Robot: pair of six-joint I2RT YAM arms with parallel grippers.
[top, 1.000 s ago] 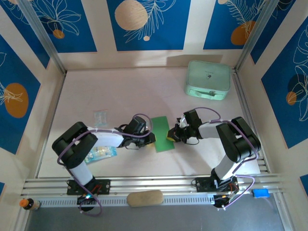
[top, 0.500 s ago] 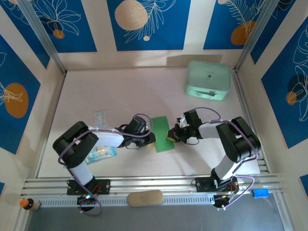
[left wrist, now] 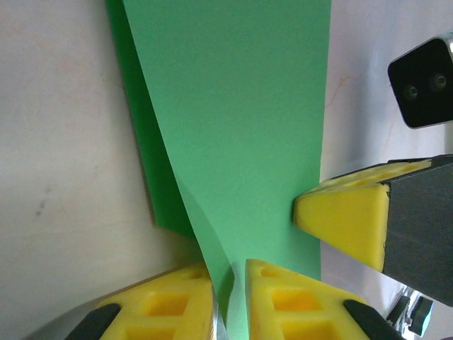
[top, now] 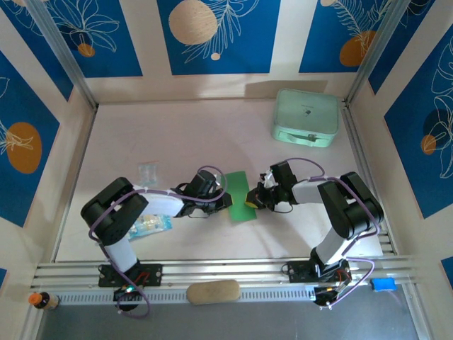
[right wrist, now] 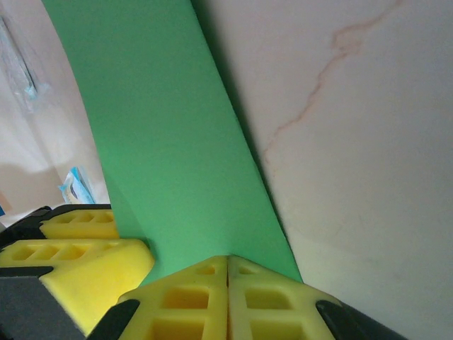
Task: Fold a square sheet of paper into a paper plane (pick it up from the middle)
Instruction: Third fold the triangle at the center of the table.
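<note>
At table (top: 177, 134) centre, the square sheet of paper (top: 238, 195) is seen folded double. Its left edge is between the left gripper's closing fingers, likely to lift the flap. The right gripper (right wrist: 228, 263) is closed tight, tips set against the right edge, probably as an anchor.

Inventory as I read it from the remote station:
- surface (top: 212, 134): 1
- green paper sheet (top: 238, 191): 1
- mint case (top: 306, 117): 1
- clear packets: 2, being the plain packet (top: 147, 172) and the blue-printed packet (top: 150, 225)
- grippers: 2, being the left gripper (top: 228, 202) and the right gripper (top: 250, 200)
- tan oblong pad (top: 212, 291): 1
- orange-capped bottle (top: 41, 300): 1
- blue block (top: 383, 284): 1
</note>
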